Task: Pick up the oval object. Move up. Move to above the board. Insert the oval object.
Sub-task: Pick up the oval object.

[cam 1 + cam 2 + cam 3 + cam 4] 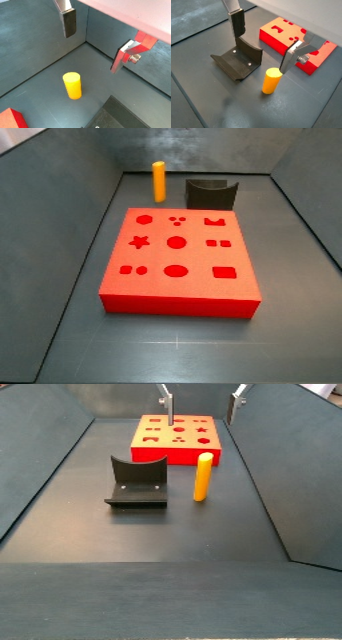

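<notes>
So my gripper (263, 42) hangs wide open above the floor, and the oval object (271, 81) stands upright below it, beside the fixture (238, 61), near the board (298, 42).

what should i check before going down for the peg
1. Gripper open: ok, the fingers stand apart with nothing between them.
2. Peg upright: ok, it stands on end on the floor in both side views.
3. Gripper above the peg: ok, it hangs over it in both wrist views; exact centring cannot tell.
4. Room around the peg: ok, the fixture stands beside it with a gap, not touching.
5. Board holes free: ok, none has anything in it.
6. Which hole fits the peg: cannot tell from here.
</notes>
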Controlling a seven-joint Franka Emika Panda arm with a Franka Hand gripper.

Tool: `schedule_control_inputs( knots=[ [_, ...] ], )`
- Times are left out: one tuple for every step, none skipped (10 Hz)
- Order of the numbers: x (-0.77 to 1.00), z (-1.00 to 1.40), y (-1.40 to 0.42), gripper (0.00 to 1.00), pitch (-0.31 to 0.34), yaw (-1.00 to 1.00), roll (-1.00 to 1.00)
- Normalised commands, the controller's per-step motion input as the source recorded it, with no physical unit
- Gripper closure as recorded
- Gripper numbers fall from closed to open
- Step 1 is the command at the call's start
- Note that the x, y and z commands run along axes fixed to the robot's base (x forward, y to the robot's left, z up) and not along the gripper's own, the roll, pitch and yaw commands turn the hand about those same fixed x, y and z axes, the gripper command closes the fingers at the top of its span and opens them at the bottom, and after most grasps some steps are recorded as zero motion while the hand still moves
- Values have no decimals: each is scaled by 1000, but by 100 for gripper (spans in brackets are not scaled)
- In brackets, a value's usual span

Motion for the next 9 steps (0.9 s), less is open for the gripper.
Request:
schedule_control_inputs(
  knots=[
    [0, -17, 0, 0, 16, 0, 30],
    [97, -160, -146, 0, -17, 26, 77],
    [-89, -457, -111, 0, 74, -894, 141],
    [-46, -534, 0, 0, 30, -1000, 79],
    [-14, -626, 0, 0, 0, -1000, 56],
    [-9, -649, 0, 0, 0, -1000, 47],
    [-6, -651, 0, 0, 0, -1000, 39],
    [-3, -669, 0, 0, 0, -1000, 34],
    [0, -780, 0, 0, 0, -1000, 9]
  ],
)
